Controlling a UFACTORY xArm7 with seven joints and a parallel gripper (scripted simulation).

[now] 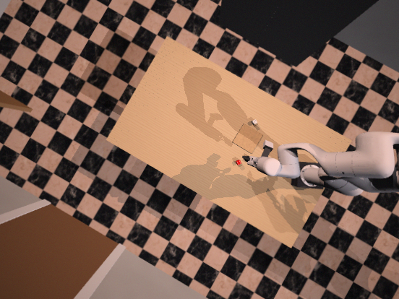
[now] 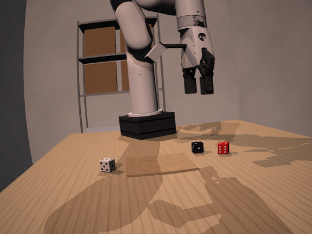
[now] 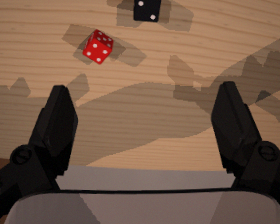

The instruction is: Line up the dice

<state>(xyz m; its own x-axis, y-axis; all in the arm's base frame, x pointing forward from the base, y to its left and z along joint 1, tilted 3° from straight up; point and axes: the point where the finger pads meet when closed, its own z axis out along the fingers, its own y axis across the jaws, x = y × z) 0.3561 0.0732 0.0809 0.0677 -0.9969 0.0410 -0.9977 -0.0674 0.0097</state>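
A thin tan square mat (image 1: 247, 139) (image 2: 169, 163) lies flat on the wooden table in front of the robot's base (image 2: 147, 124), with nothing on it. A white die (image 1: 254, 123) (image 2: 107, 165) sits on the table just off one side of the mat. A black die (image 2: 197, 147) (image 3: 146, 5) and a red die (image 1: 238, 162) (image 2: 223, 147) (image 3: 98, 46) sit on the table off the mat's other side, a little apart. My gripper (image 1: 250, 159) (image 2: 198, 87) (image 3: 143, 100) is open and empty, high above the table, roughly over the black die.
The table's edges lie well beyond the dice on all sides. A metal shelf (image 2: 99, 57) stands behind the robot, off the table. The arm's shadows fall across the table top.
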